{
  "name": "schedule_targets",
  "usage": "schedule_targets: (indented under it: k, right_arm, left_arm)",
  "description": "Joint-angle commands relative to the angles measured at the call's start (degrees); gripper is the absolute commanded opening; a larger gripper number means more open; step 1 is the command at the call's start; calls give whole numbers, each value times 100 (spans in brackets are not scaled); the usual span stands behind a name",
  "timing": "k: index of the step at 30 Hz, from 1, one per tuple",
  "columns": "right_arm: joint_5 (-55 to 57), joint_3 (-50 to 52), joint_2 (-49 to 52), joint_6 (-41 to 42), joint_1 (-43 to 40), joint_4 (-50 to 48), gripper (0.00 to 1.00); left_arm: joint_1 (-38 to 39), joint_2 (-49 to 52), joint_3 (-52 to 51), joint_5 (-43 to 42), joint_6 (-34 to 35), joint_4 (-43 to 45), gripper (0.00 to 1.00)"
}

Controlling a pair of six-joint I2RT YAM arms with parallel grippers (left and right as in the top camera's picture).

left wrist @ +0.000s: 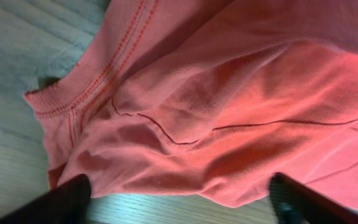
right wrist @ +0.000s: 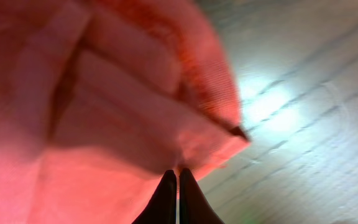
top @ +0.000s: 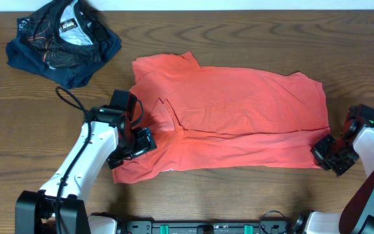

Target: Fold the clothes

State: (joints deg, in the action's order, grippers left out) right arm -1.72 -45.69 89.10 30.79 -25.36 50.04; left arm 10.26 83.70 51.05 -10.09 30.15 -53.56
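The coral-red cotton T-shirt (top: 239,110) lies spread flat across the middle of the brown wooden tabletop (top: 239,201), and a crumpled dark navy garment (top: 60,42) sits apart at the upper left. The left pincer (top: 137,141) hovers above the shirt's lower left, and the wrist view shows its black fingers (left wrist: 67,199) spread wide, nothing clamped, rumpled cloth bunched below them. At the lower right corner of the shirt, the right pincer (top: 325,153) has its fingers pressed together, tips right at the folded hem; whether any cloth is pinched, I cannot tell.
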Motion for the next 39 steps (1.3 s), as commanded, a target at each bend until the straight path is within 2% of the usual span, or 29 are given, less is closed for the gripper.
schedule_targets:
  k: [1,11,19,21,32,39]
  right_arm:
    - [262,87,7,136,-177,-44,3]
    - [249,92,7,131,-354,-131,2]
    - [-1460,74,4,-221,-350,-297,1]
    - [-1530,74,4,-221,-350,-352,1]
    - [-726,424,7,-293,-350,-568,3]
    - [-131,654,7,50,-350,-737,3]
  left_arm:
    - [-24,9,33,72,-13,11,98]
    - [-24,9,33,74,-13,175,98]
    - [-24,9,33,76,-15,205,98]
    - [-24,9,33,74,-15,203,98]
    - [-24,9,33,74,-13,243,98]
    - [-24,9,33,74,-15,247,98]
